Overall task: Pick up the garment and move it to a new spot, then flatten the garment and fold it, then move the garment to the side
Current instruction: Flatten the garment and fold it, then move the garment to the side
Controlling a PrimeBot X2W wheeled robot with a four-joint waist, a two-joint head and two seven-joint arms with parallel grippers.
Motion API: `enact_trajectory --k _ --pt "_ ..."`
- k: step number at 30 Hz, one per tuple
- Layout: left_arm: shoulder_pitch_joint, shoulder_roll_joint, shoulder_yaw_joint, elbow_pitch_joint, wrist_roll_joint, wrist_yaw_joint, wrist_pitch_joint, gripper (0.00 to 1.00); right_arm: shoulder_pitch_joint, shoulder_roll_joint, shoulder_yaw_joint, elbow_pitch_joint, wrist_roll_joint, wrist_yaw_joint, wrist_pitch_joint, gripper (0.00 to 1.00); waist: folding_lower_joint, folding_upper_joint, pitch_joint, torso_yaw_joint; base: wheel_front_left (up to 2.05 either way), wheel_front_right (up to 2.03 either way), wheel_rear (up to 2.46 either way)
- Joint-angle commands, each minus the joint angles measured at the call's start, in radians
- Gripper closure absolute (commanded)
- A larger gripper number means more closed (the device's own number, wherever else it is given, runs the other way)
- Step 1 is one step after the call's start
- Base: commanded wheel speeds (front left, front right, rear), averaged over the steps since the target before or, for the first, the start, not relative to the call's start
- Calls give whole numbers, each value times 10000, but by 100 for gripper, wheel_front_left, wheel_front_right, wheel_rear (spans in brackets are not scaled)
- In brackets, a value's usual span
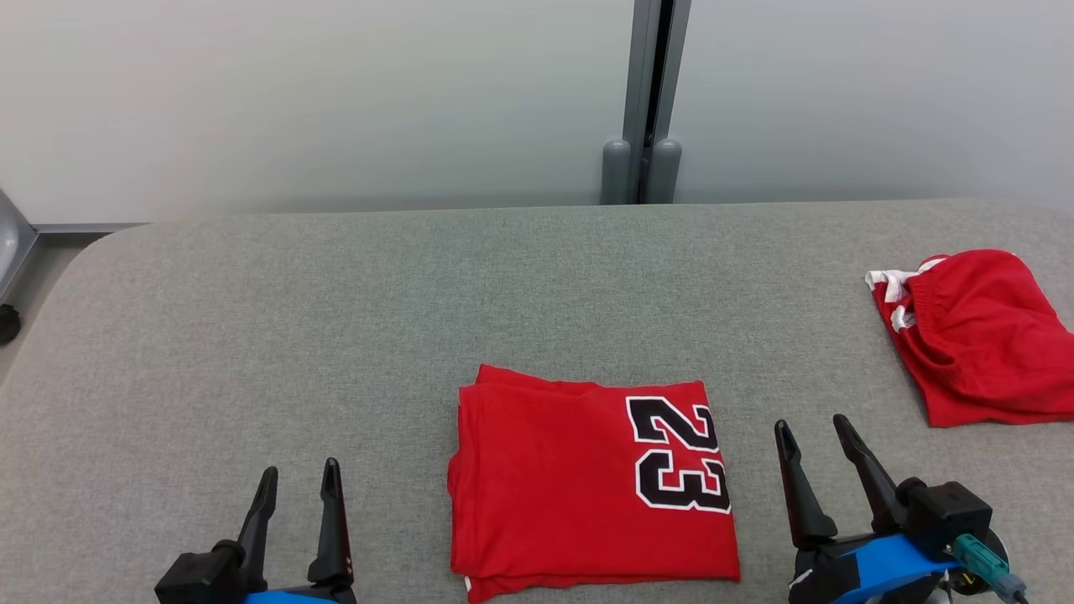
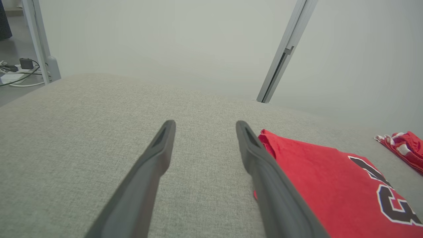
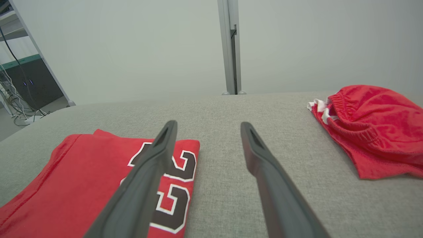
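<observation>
Your left gripper sits low at the near edge of the grey padded table. Its two dark fingers point away from you and are spread wide with nothing between them. Your right gripper is posed much the same, fingers leaning slightly to its left, jaws likewise released and empty. Neither gripper's fingertips touch the table.

The garment, red and folded into a neat rectangle with a black "23" outlined in white, lies flat between your two grippers. From the left gripper it is off to the right, one corner just beside the right-hand finger in the left wrist view. From the right gripper it is just to the left, numbered edge nearest, and the left-hand finger crosses the digits in the right wrist view. Rumpled red shorts with white trim lie ahead and right of the right gripper, well apart from the garment.
</observation>
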Motion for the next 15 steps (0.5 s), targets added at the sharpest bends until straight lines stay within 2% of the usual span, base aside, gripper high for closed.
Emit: enact_trajectory --k 1,15 --pt "27 -30 105 63 101 -94 -40 0 57 -12 -16 31 75 1 -30 0 1 0 36 3 0 0 0" --pt "-27 -350 477 297 459 -459 -41 0 -35 -12 -20 185 70 1 -30 0 1 0 24 41 0 0 0"
